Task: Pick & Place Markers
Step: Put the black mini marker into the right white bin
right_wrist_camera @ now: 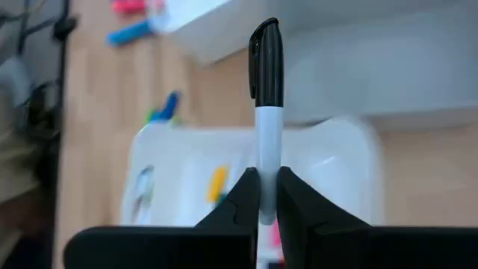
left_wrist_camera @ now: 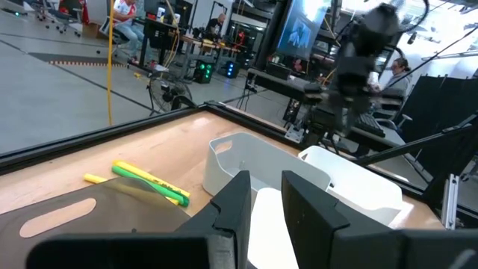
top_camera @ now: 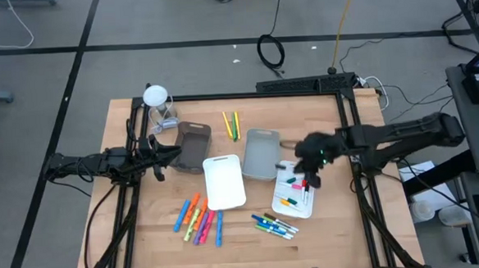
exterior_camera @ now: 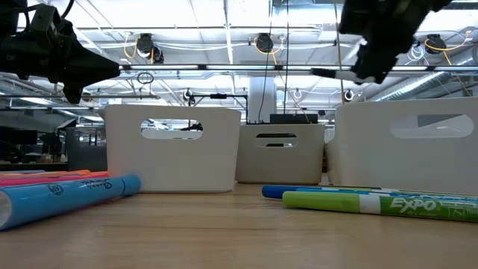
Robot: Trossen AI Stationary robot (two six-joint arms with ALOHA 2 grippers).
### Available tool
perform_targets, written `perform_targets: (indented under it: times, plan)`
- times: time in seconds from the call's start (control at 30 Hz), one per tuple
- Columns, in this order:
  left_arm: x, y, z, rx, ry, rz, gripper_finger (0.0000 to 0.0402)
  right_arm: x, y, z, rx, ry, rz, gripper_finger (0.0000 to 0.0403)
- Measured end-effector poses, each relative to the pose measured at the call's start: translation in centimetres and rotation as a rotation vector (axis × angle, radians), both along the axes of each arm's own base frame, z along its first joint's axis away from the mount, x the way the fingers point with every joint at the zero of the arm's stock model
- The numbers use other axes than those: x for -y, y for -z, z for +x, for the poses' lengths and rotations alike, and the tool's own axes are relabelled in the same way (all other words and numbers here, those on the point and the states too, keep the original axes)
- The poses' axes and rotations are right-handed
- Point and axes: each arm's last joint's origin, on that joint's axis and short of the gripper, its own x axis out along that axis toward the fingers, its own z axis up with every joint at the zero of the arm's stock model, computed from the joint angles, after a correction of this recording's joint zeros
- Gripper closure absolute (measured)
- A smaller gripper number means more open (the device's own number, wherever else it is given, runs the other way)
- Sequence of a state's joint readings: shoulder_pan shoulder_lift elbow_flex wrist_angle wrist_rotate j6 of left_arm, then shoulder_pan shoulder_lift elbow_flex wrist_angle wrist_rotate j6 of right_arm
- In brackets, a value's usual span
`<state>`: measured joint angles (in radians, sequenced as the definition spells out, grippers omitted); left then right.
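Near edge of bench: loose markers [top_camera: 199, 218] lie in two clusters on the wood, orange, pink and blue ones toward the left, green and blue ones [top_camera: 275, 225] toward the right.
White tray on the right: the small white tray [top_camera: 299, 206] already holds a few markers [top_camera: 290, 200], a yellow one and a pink one among them.
Right hand: the right hand [right_wrist_camera: 268, 196] hangs over that tray, fingers pressed together on a white marker with a black cap [right_wrist_camera: 267, 112], pinched low on the barrel with the cap end sticking out.
Risk: the grip sits near one end, so the marker could pivot or slip; released from this height it might bounce off the rim onto the bench [top_camera: 335, 236].
Marker's look: slim, smooth, round barrel, likely to roll once free.
Middle of bench: another white tray [top_camera: 224, 182], a grey tray [top_camera: 261, 153] and a brown tray [top_camera: 194, 144].
Left hand: the left hand [left_wrist_camera: 267, 196] waits by the brown tray, fingers narrowly parted and, as far as I can make out, empty.
Far side: a yellow and a green marker [top_camera: 231, 123] lie together.
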<state>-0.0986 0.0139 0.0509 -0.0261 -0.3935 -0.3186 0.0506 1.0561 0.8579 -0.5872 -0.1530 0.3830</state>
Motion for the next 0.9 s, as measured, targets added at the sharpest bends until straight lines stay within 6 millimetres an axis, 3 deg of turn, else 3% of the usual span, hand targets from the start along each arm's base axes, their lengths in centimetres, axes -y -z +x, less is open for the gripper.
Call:
perform_targets:
  times: [0.2, 0.4, 0.9]
  plan:
    - [0.0, 0.0, 0.0, 0.0, 0.0, 0.0, 0.0323, -2.7, 2.4, -1.1, -0.108, -0.044, 0.069, 0.039]
    - [0.0, 0.0, 0.0, 0.0, 0.0, 0.0, 0.0323, -3.5, 4.1, -1.8, -0.177, -0.013, 0.105, 0.039]
    - [0.0, 0.0, 0.0, 0.0, 0.0, 0.0, 0.0323, -3.4, 4.1, -1.6, -0.139, -0.029, 0.073, 0.0389]
